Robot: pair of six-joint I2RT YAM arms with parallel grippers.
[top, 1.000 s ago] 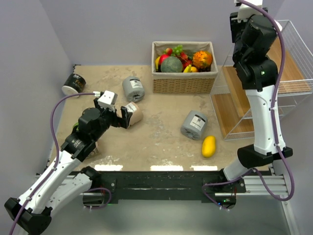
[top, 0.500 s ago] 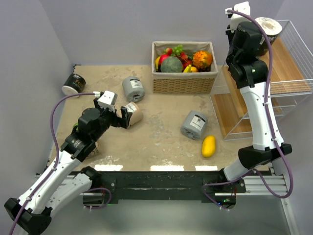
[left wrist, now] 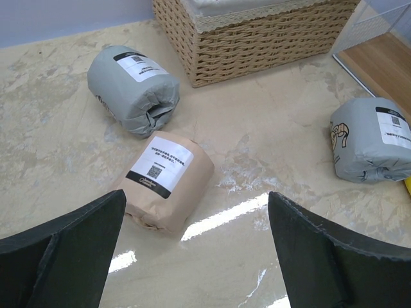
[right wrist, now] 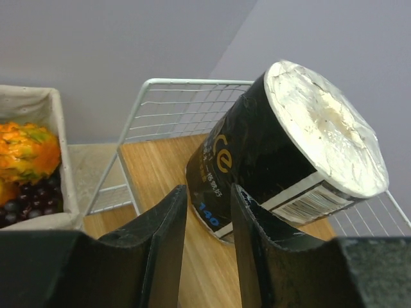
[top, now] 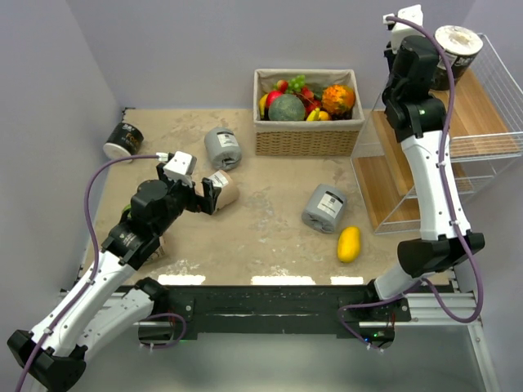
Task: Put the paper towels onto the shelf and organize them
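The right tool (right wrist: pixel 209 192) is up at the top board of the shelf (right wrist: pixel 160 168), upper right of the overhead view. Its fingers are close together w/ a gap of a few cm between them. The black roll (right wrist: pixel 282 147) stands right past the tips, white end up, near the wire corner; can't tell whether the tips nip its wrapper or are free of it. The left tool (left wrist: pixel 196 205) is spread wide, well above the bench (left wrist: pixel 270 147), gripping nothing, w/ the tan roll (left wrist: pixel 168 179) lying on its side just ahead, mid-frame in the wrist view. A grey roll (left wrist: pixel 133 86) lies just beside it, a 2nd grey roll (left wrist: pixel 371 138) at the right edge, and a 2nd black roll (top: pixel 124 140) far left in the overhead view, so I'd say 4 are left to shelve. Risks, as I see it: if the right tips snag the wrapper on backing off, the black roll could tip or drag off the board. The tan roll may trundle away if 1 finger hits 1st, or bump its grey neighbour. The mango (top: pixel 349 242) lies near the way to the shelf.
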